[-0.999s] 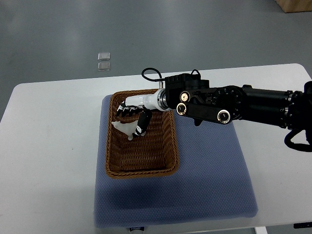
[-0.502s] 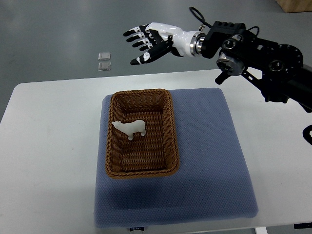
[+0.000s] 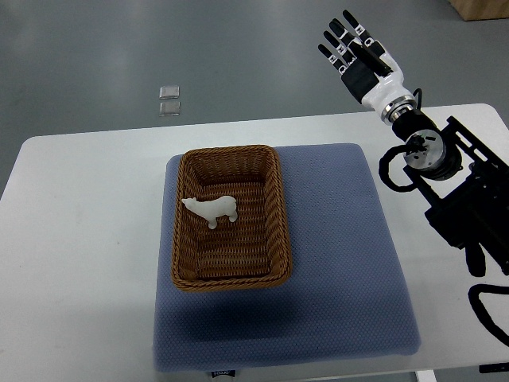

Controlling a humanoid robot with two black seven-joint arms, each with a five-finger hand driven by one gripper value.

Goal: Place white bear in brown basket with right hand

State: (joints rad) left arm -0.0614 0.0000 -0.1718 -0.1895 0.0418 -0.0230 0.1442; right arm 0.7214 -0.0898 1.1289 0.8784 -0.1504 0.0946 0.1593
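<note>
White bear (image 3: 211, 210) lies inside brown basket (image 3: 273, 208), left-centre. Right robot hand (image 3: 359, 60) released, fingers spread, well beyond basket's far right corner. Retreat should clear the rim; placement looks done.

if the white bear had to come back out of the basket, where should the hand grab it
Grip the white bear across its torso, coming straight down from above. It lies on its side on the floor of the brown basket, head toward the left wall, and the walls block any sideways approach. The right hand is open and well clear.
</note>
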